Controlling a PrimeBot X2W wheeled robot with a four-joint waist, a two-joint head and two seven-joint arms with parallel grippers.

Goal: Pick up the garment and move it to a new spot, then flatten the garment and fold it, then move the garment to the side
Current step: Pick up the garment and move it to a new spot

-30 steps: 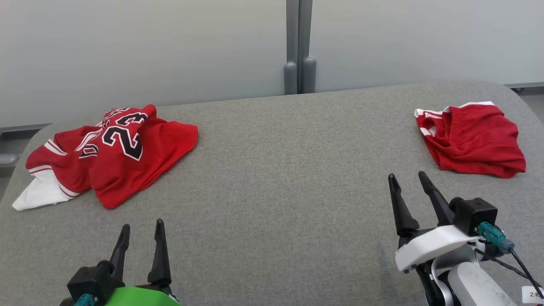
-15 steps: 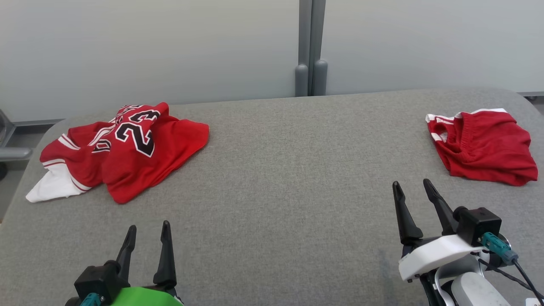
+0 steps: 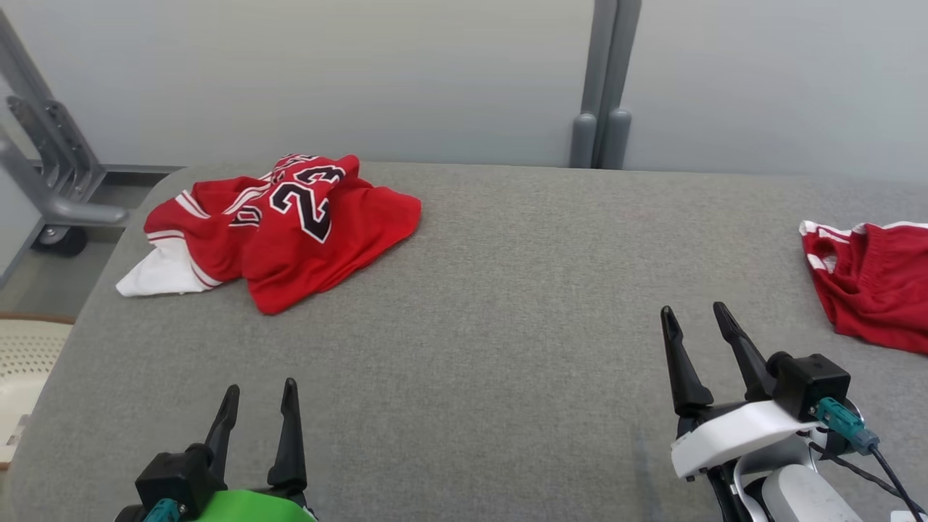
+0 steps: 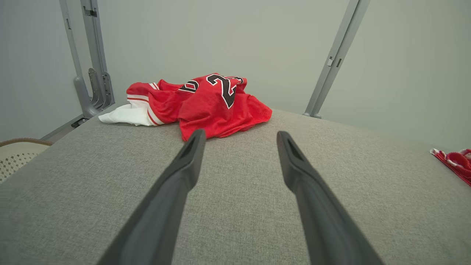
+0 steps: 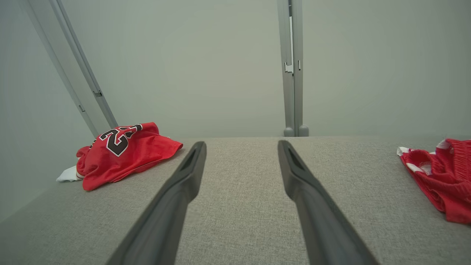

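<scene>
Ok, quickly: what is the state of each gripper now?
Left gripper: open, holding nothing.
Right gripper: open, holding nothing.

left pincer [image 3: 259,403] parted, empty, right pincer [image 3: 694,324] likewise

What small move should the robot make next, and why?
Probably reach the left gripper forward toward the red jersey: it lies crumpled and untouched on the grey table, ahead of that open, empty gripper.
</scene>
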